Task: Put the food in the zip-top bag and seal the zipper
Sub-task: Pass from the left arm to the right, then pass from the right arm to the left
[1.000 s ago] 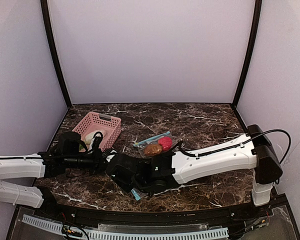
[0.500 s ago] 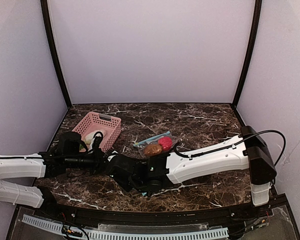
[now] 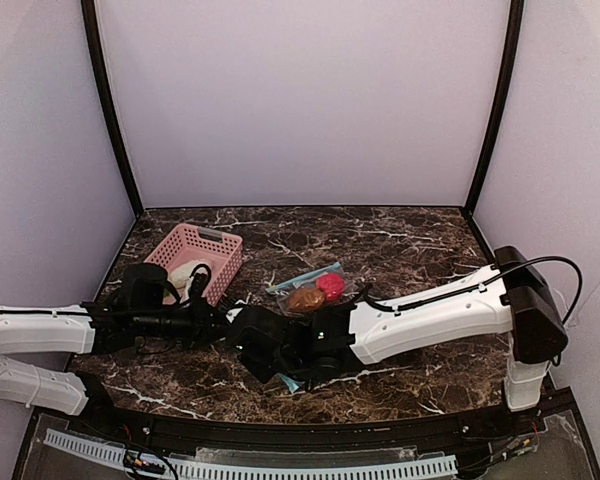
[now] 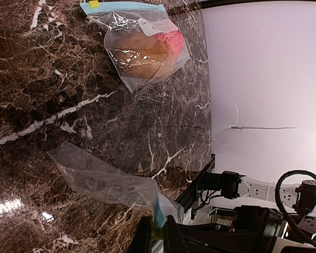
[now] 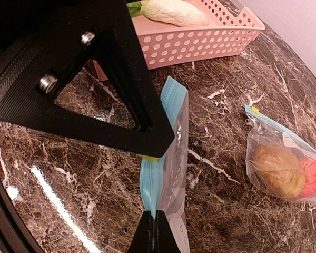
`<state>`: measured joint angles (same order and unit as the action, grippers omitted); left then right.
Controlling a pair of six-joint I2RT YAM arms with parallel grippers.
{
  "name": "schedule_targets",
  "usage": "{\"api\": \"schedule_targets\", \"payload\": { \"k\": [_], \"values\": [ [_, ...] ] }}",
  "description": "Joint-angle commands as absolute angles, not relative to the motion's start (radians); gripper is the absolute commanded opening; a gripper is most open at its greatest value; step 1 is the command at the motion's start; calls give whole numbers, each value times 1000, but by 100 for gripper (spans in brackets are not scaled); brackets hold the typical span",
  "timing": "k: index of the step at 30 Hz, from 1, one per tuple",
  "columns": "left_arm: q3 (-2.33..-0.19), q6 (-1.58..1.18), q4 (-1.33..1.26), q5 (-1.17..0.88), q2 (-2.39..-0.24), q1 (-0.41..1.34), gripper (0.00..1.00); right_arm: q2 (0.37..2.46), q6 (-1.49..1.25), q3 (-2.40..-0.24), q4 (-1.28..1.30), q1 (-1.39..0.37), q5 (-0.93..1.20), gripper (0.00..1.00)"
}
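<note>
Blue-zipped clear plastic bag (image 5: 173, 163), empty, pinched along its zip strip by L claw (image 4: 159, 225) and R claw (image 5: 154, 220), both clamped shut, prob. to pull its mouth taut. Whitish oblong piece (image 5: 174, 11) & green leafy sprig (image 5: 136, 6) lie in pink perforated plastic basket (image 5: 200, 41); brown-orange round bun (image 5: 276, 169) w/ red-pink ball (image 5: 313, 176) sit in second clear bag (image 5: 260, 138) nearby.

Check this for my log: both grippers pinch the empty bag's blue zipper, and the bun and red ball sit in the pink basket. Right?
No: the right wrist view shows the bun and red ball inside a second zip-top bag on the table, not the pink basket.
</note>
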<state>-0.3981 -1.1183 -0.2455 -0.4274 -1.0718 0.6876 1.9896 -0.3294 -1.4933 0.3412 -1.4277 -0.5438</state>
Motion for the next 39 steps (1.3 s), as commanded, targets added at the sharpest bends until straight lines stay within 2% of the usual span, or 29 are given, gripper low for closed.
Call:
{"api": "schedule_targets", "payload": {
  "k": [1,20,23,25,26,28,30,34,37,39],
  "values": [
    [-420,-1096,-238,-366,-1085,659,1,1914,-321,-1437,350,-1425,-514,0],
    [-431,-1070,-229,-360,-1117,595,3,1881,-348,-1409,371,-1454,-492,0],
    [-434,-1062,-252,-362,-1111,594,12,1876,-375,-1413,396,-1454,-504,0],
    [-447,-1037,-278,-402,-1111,594,26,1876,-415,-1433,433,-1450,-525,0],
    [-457,-1008,-277,-434,-1111,594,39,1877,-440,-1441,449,-1446,-532,0],
    [-491,-954,-249,-466,-1101,594,58,1870,-491,-1448,472,-1433,-538,0],
    [-522,-898,-193,-474,-1075,596,69,1851,-540,-1442,476,-1420,-533,0],
    [-550,-832,-117,-498,-1009,611,74,1811,-608,-1428,462,-1400,-534,0],
    [-541,-837,-130,-516,-988,660,74,1767,-625,-1397,408,-1389,-510,0],
    [-531,-849,-152,-513,-988,704,70,1732,-622,-1368,360,-1384,-485,0]
  ]
}}
